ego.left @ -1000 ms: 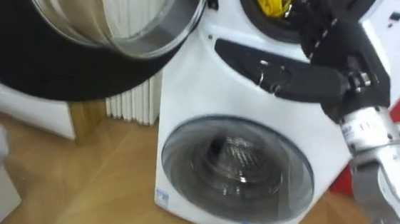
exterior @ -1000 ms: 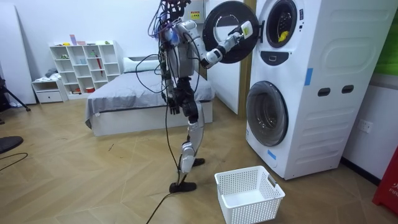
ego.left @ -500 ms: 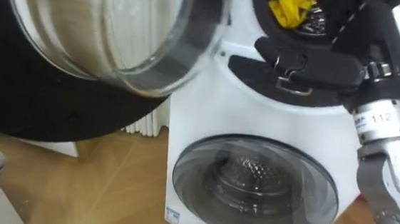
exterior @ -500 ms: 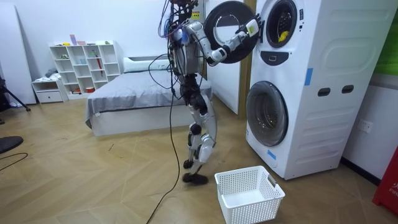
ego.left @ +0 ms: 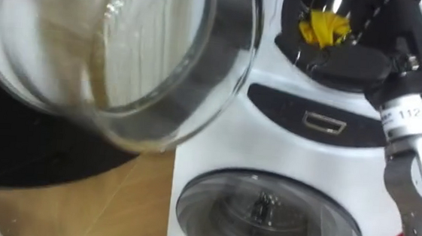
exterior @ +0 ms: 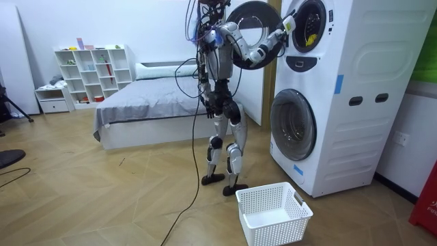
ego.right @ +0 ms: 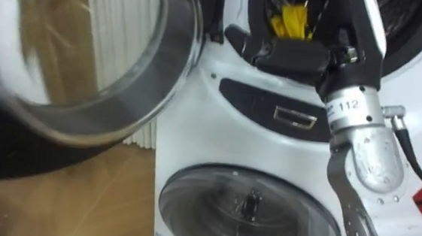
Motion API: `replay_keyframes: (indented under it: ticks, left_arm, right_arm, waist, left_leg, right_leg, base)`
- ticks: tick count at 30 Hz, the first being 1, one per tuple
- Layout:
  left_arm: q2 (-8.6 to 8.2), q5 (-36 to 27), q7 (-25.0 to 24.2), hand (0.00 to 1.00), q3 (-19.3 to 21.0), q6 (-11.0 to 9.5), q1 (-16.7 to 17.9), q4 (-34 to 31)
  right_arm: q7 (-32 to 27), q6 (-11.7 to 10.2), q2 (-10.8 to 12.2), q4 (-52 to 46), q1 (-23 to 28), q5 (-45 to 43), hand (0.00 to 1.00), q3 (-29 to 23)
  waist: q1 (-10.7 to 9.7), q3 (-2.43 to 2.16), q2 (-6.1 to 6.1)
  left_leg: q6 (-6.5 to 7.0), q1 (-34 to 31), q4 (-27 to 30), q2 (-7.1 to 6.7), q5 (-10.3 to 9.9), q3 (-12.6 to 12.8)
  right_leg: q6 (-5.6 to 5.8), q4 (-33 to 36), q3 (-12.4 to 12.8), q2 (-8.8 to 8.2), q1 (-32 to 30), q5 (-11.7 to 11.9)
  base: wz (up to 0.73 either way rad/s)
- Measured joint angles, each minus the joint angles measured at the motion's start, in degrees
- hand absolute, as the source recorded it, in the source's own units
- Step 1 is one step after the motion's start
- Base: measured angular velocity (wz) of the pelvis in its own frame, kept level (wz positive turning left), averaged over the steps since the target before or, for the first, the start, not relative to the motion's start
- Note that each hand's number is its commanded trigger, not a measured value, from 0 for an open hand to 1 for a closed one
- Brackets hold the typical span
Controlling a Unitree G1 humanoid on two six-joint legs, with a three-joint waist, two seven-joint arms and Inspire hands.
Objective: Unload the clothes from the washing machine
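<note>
- Meanwhile, the robot is seen in the room view to have stepped nearer the washing machine (exterior: 328,89), and it now stands with both feet just beside the white basket (exterior: 273,213).
- The right hand (ego.left: 343,64) has been lifted from the dark control panel to the lower lip of the upper drum opening, so the reach for the clothes looks nearly complete, though nothing has been grasped yet.
- The fingers (ego.right: 254,46) are held stretched and roughly straight, laid across the rim of the opening; no cloth is clamped between them.
- The yellow garment (ego.left: 325,25) lies inside the upper drum, just above and behind the fingers; whether it is touched cannot be told.
- The open glass door (ego.left: 124,66) hangs well off to the side the fingers point toward, and the closed lower door (ego.left: 264,213) sits below them.
- A further push inward and a curl around the garment is judged to be needed next.
</note>
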Motion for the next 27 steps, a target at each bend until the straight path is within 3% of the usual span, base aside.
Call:
replay_keyframes:
  ticks: [4, 9, 15, 19, 25, 27]
  left_arm:
    - [-1.24, 0.01, 0.00, 0.00, -0.02, 0.00, 0.10, -0.59]
    - [-1.22, 0.11, 0.00, 0.00, -0.02, 0.03, 0.19, -0.59]
    - [-0.66, 0.10, 0.02, 0.00, -0.05, 0.14, 0.93, -0.56]
    - [-0.48, -0.09, 0.03, 0.00, 0.05, 0.23, 1.44, -0.59]
    - [-0.73, 1.73, 0.03, 0.00, 2.09, 0.46, 2.09, -0.55]
    - [-0.71, 2.15, 0.02, 0.00, 2.61, 0.73, 2.16, -0.58]
  right_arm:
    - [-0.50, 0.00, -0.68, 0.90, -1.77, -0.62, 0.00, -0.16]
    - [-0.64, 0.00, -2.68, 1.14, -2.67, -0.70, 0.00, -1.43]
    - [-0.49, -0.08, -4.69, 2.58, -2.73, 2.22, 0.00, -4.07]
    - [0.79, -0.01, -5.89, 9.46, -2.88, 3.51, 0.00, -4.71]
    - [3.78, 2.26, -7.80, 16.61, -3.02, 4.38, 0.00, -6.13]
    - [4.75, 2.37, -9.98, 21.18, -4.85, 5.58, 0.00, -6.25]
  waist:
    - [-0.20, 0.14, -0.21]
    - [-0.46, 0.31, -1.34]
    - [-0.76, 0.36, -1.36]
    - [-1.40, 0.27, -1.52]
    - [-1.61, 0.22, -1.66]
    - [-1.53, 0.18, -1.80]
  left_leg:
    - [-0.07, 0.10, -0.04, 0.29, 0.04, 0.06]
    - [-0.40, 0.23, -0.31, 0.75, -0.14, 0.00]
    - [-0.40, -0.04, -0.30, 0.74, -0.14, -0.12]
    - [-0.50, 0.02, -0.30, 0.72, -0.22, 0.03]
    - [-0.90, -0.20, -0.73, 0.89, -0.48, 0.22]
    - [-0.95, -0.20, -0.75, 0.92, -0.48, 0.20]
  right_leg:
    - [-0.13, -0.98, 0.03, 0.37, 0.62, -0.09]
    - [-0.15, -1.88, -0.02, 0.79, 1.11, -0.09]
    - [-0.15, -1.85, -0.72, 0.67, 1.01, -0.10]
    - [-0.15, -1.81, -1.04, 0.63, 1.05, -0.09]
    - [-0.49, -1.59, -0.80, 0.81, 0.52, 0.12]
    - [-0.60, -1.50, -0.91, 0.83, 0.54, 0.17]
  base:
    - [0.01]
    - [0.03]
    - [0.05]
    - [0.02]
    - [-0.04]
    - [0.00]
